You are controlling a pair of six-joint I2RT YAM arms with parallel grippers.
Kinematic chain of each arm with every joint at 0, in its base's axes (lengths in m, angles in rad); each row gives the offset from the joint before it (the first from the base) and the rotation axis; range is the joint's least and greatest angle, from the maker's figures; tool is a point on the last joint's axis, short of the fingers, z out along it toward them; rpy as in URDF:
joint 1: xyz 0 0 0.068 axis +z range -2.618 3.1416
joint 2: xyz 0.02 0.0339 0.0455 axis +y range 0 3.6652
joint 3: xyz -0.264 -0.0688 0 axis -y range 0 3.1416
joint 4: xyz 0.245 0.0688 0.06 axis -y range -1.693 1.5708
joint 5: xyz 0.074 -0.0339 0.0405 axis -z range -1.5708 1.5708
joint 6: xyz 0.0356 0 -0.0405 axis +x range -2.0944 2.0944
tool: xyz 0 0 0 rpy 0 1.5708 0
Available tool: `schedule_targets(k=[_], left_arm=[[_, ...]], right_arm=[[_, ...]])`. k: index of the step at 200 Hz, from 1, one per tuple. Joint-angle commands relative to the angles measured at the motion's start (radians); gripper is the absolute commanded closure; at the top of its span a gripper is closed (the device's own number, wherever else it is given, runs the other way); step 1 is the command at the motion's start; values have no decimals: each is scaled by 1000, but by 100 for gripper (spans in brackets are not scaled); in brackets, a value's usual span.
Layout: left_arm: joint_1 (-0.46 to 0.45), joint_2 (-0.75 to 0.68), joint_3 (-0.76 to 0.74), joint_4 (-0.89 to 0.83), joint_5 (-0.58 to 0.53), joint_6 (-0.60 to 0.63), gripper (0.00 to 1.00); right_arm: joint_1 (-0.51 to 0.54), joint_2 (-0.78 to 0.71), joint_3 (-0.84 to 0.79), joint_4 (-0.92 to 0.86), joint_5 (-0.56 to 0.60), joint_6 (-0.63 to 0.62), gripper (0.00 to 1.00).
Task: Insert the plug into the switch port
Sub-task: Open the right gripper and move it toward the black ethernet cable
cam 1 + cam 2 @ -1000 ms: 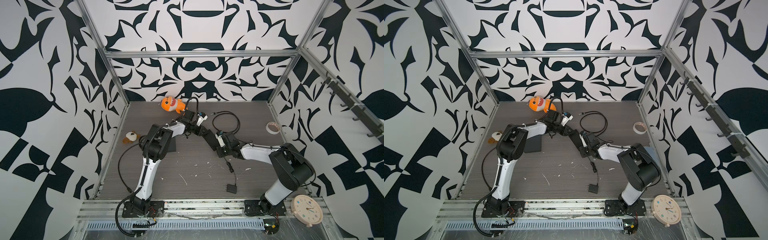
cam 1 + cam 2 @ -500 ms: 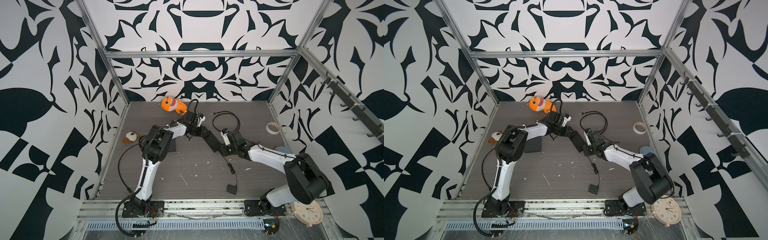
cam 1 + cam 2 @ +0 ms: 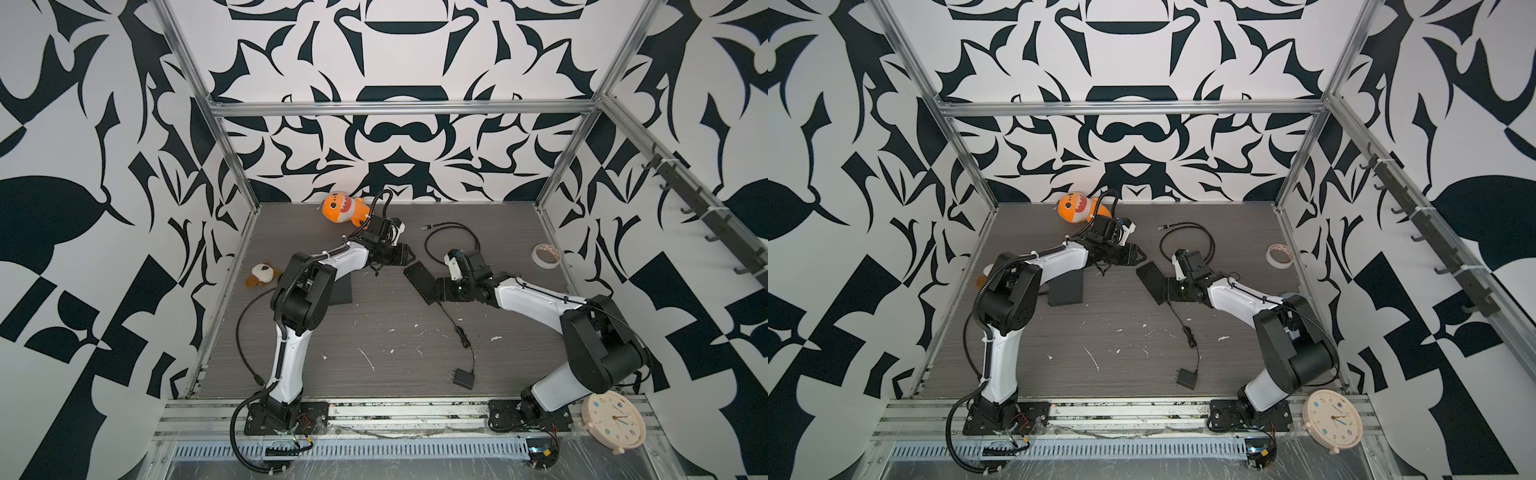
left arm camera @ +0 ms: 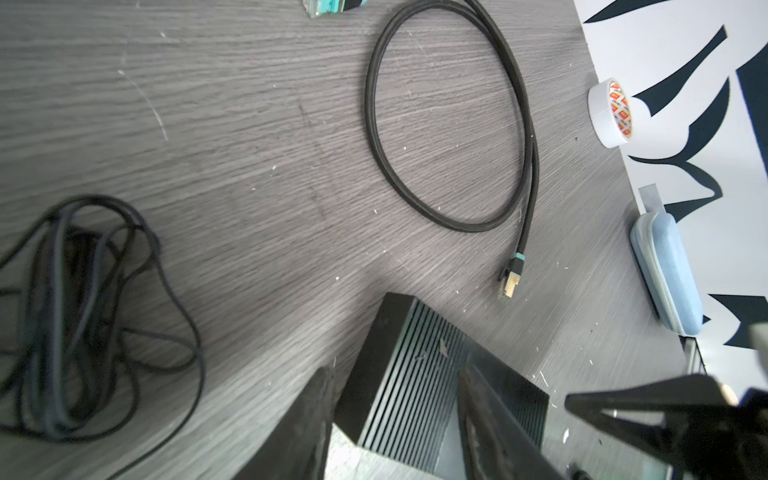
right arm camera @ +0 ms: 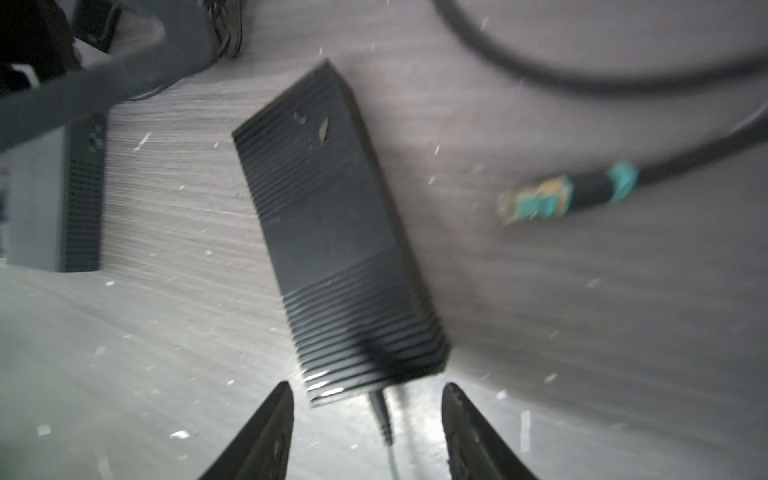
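**Status after release.** A second ago both tools were closed at the switch (image 3: 420,277). Both have since spread.

- **Right tool** (image 5: 368,388): its fingers stand apart with nothing pinched. It has backed a little way off the near end of the switch. In both top views it sits just beside that end.
- **Left tool** (image 4: 394,370): its fingers are spread at the far end of the switch and grip nothing. We cannot tell from the wrist view whether either finger touches the casing.

**Location of the task item.** The plug (image 5: 379,405) sits at the near end face of the switch, between the right tool's open fingers and touched by neither. Its thin lead runs across the surface (image 3: 374,332) to the power adapter (image 3: 462,379). The switch lies flat, at an angle, near the middle of the surface.

**Assessment.** We judge that the insertion has been made and the release is in progress. The right wrist view is blurred, so we cannot confirm how deep the plug is seated.

**Note.** The Ethernet cable (image 3: 451,241) lies looped beyond the switch. Its teal connector (image 4: 510,282) rests on the surface beside the switch and is in no port.
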Motion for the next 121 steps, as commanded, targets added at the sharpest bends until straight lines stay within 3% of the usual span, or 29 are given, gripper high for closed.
schedule_targets(k=[1, 29, 55, 77, 121], left_arm=[[2, 45, 48, -51, -2, 20, 49], [2, 55, 63, -61, -15, 26, 49], [1, 61, 72, -64, -22, 37, 49], [2, 55, 69, -60, -29, 37, 49], [2, 23, 40, -35, -38, 27, 49]], right_arm=[[-7, -32, 10, 49, -54, 97, 39], [-9, -50, 46, -79, -133, 124, 39], [15, -99, -24, -132, -265, 246, 40], [64, -108, -53, -246, -255, 287, 41], [61, -130, -93, -416, -100, 308, 39]])
